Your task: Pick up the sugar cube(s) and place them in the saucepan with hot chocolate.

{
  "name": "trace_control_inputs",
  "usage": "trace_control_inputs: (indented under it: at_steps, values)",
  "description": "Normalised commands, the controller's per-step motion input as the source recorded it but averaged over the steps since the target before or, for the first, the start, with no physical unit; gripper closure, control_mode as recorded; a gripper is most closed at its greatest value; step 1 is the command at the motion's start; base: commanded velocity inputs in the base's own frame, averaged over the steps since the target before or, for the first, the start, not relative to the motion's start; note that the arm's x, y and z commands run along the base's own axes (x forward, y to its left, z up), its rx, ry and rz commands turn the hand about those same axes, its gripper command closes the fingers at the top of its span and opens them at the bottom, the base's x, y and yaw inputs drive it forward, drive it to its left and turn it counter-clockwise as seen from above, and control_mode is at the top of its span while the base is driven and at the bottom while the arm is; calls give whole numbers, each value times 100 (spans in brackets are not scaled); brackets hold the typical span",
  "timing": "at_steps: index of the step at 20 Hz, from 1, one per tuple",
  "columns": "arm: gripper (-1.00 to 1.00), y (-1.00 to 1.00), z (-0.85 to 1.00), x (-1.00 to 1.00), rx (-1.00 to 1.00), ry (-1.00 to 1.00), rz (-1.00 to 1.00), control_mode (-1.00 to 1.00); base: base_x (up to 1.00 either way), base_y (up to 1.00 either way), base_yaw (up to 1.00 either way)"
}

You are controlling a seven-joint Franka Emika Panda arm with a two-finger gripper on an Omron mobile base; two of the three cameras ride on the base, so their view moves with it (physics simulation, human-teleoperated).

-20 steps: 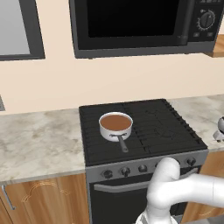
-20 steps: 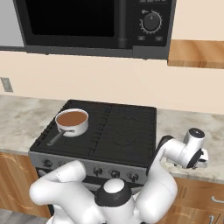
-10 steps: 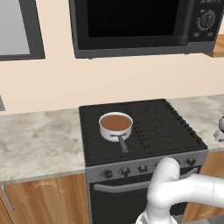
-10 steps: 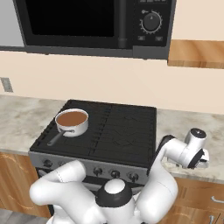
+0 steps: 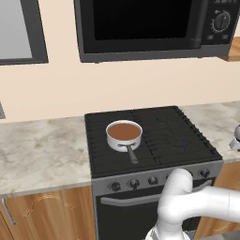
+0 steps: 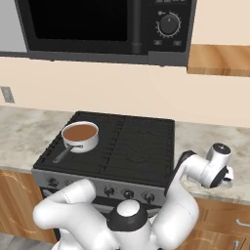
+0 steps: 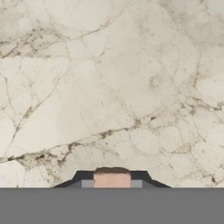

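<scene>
1 saucepan with hot chocolate (image 6: 80, 136) sits well left of the gripper (image 6: 225, 177), whose finger spread cannot be told.

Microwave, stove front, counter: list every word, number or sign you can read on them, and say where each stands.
No text is legible on any of them.
Microwave: pale marks ring its dial and sit under it, too small and blurred to read.
Stove: the knobs along its front carry no readable marks.
Marble counter: veining, no writing.
Saucepan: no label visible.
</scene>
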Motion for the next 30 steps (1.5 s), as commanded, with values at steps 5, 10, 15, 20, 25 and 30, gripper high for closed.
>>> trace_control_inputs:
  at_steps: [5, 10, 15, 20, 25, 30]
  values:
    - [100, 2, 0, -1, -1, 0, -7, -100, 0, 0, 0]
    - [100, 57, 47, -1, 0, -4, -8, -100, 0, 0, 0]
    - [100, 75, 84, 0, 0, -8, -2, -100, 0, 0, 0]
    - [100, 86, 88, 0, 0, -11, -1, -100, 0, 0, 0]
    - [100, 86, 63, 0, 0, -23, -1, -100, 0, 0, 0]
    - [100, 100, 46, 0, 0, -28, 0, -100, 0, 0, 0]
